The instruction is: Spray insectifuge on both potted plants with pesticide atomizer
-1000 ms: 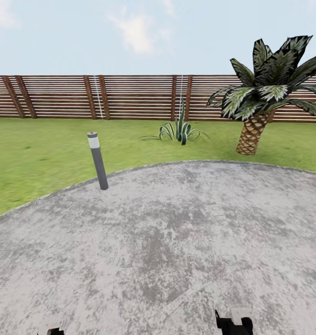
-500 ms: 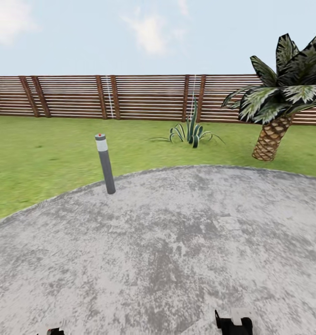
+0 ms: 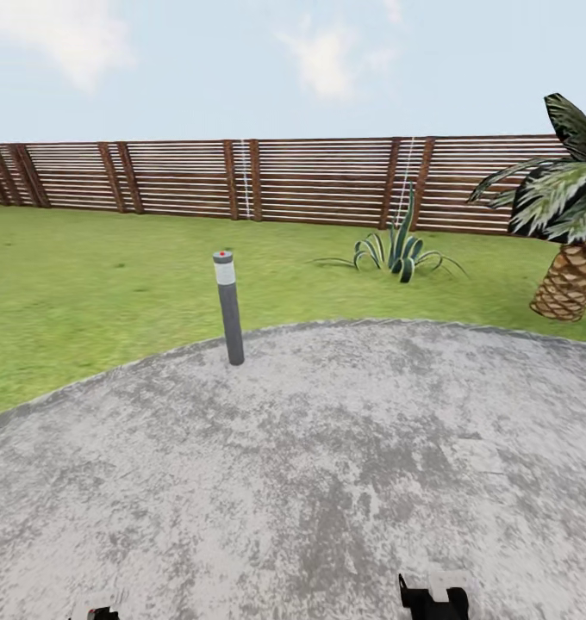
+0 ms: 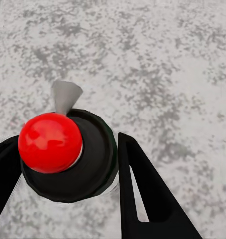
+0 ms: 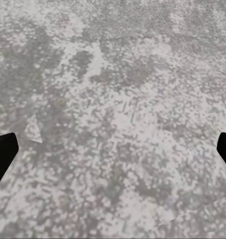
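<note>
Left gripper (image 4: 68,164) clamped on spray bottle (image 4: 88,159), red cap up, centre-left of left wrist frame. Right gripper (image 5: 113,154) spread wide, holding nothing, over patio (image 3: 327,465). Bollard (image 3: 229,306) mid-left, agave (image 3: 401,251) upper right by fence (image 3: 267,179). Potted plants not visible. Risk: bottle slipping while driving

Bright, even daylight (shadowless), slightly soft renders.

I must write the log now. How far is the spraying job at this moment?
Done: the pesticide atomizer is picked up; the left tool is shut on it above the stone patio. In hand: the head view faces a grey bollard, agave and fence. Left: reaching and spraying both potted plants; none in view.
</note>
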